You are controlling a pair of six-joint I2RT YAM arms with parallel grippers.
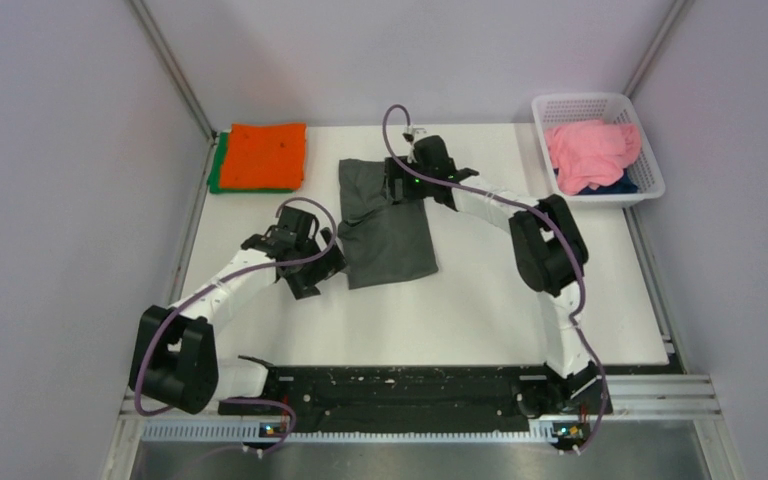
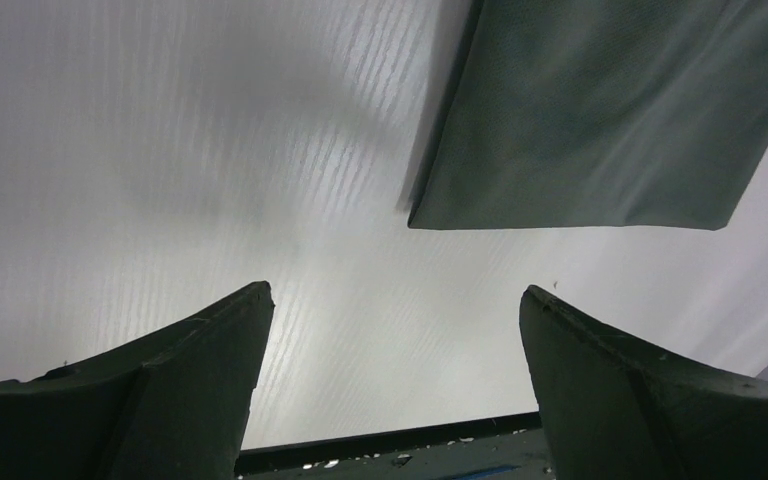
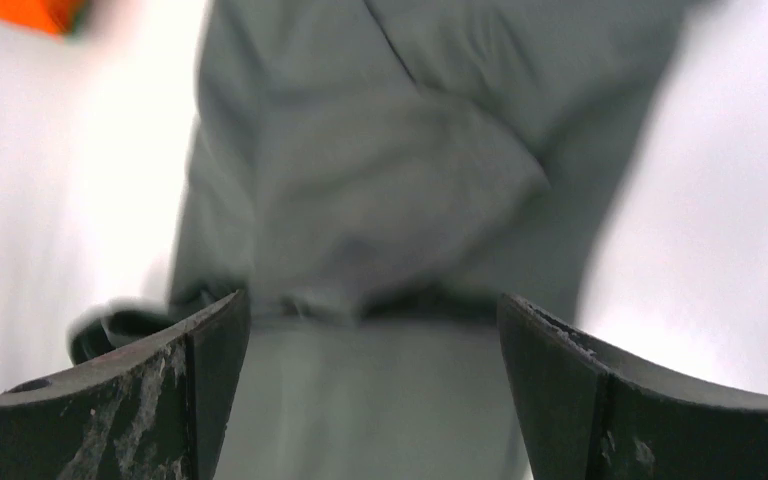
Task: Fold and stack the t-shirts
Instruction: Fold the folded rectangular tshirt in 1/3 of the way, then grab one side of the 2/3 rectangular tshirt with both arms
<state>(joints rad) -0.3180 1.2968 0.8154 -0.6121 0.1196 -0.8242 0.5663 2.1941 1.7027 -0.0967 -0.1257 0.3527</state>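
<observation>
A dark grey t-shirt (image 1: 390, 230) lies partly folded in the middle of the white table (image 1: 480, 300). My right gripper (image 1: 401, 186) is open just above the shirt's far part. In the right wrist view my right gripper (image 3: 372, 297) has the grey cloth (image 3: 380, 190) under and between its fingers, not pinched. My left gripper (image 1: 322, 268) is open and empty beside the shirt's near left edge. In the left wrist view my left gripper (image 2: 395, 290) is over bare table, with the shirt's corner (image 2: 600, 110) ahead. A folded orange shirt (image 1: 265, 155) lies on a green one (image 1: 218, 172) at the far left.
A white lattice basket (image 1: 650, 180) at the far right holds a pink shirt (image 1: 590, 148) over a navy one (image 1: 615, 185). Grey walls close in both sides and the back. A black rail (image 1: 400, 385) runs along the near edge.
</observation>
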